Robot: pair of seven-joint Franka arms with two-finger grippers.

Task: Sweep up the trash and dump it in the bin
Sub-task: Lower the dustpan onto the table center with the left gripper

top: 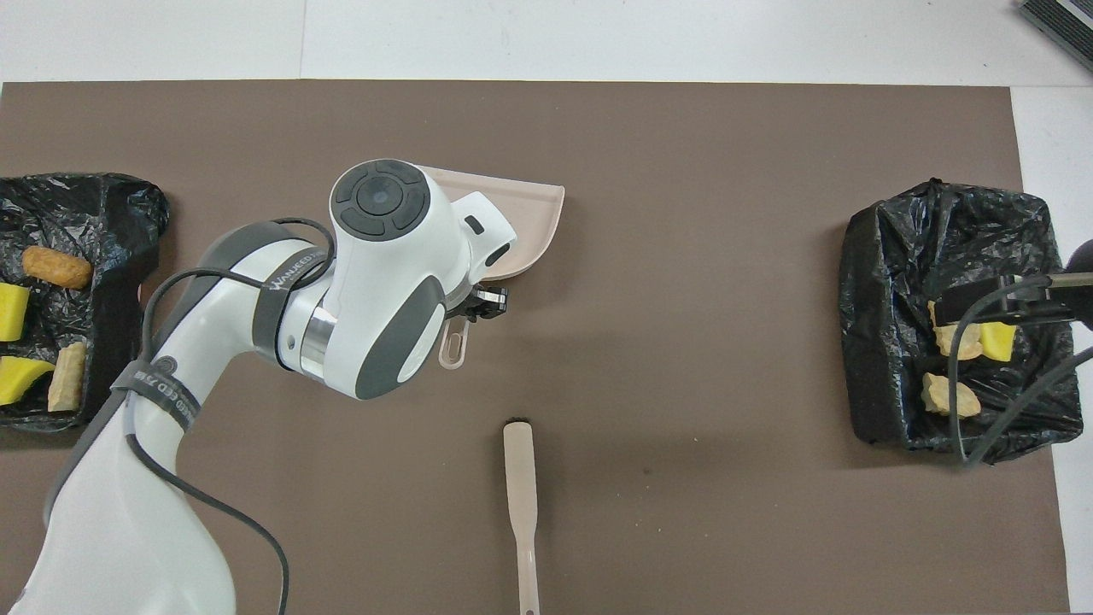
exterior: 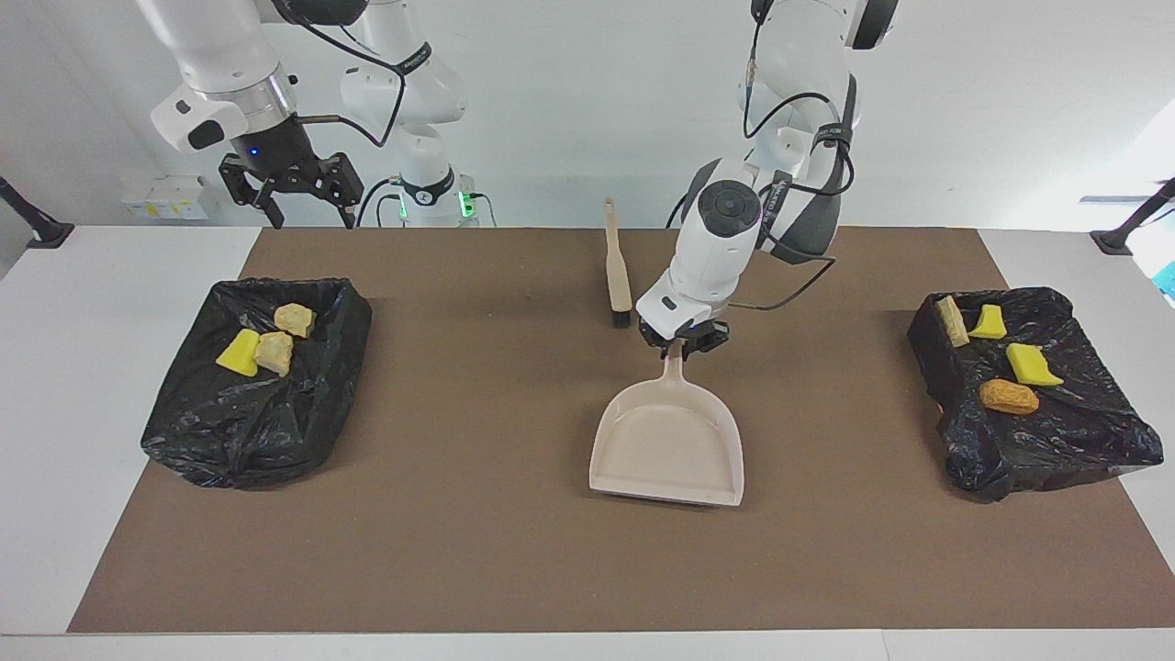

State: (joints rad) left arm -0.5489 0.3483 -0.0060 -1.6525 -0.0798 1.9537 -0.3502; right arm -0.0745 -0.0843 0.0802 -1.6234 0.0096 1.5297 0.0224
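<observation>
Yellow sponge pieces and tan lumps, the trash [exterior: 999,361], are seen in black bags; the dustpan [exterior: 667,442] handle is clamped by the left gripper [exterior: 681,341], the right gripper [exterior: 289,195] held apart

- A grey band [top: 282,282] around the left arm [top: 256,342] carries pale lettering that begins "WANJEED"; the rest of the word is too small to make out.
- A second grey band [top: 158,389], lower on the same arm, shows the partial letters "EED" beside a round emblem.
- No other writing is legible.
</observation>
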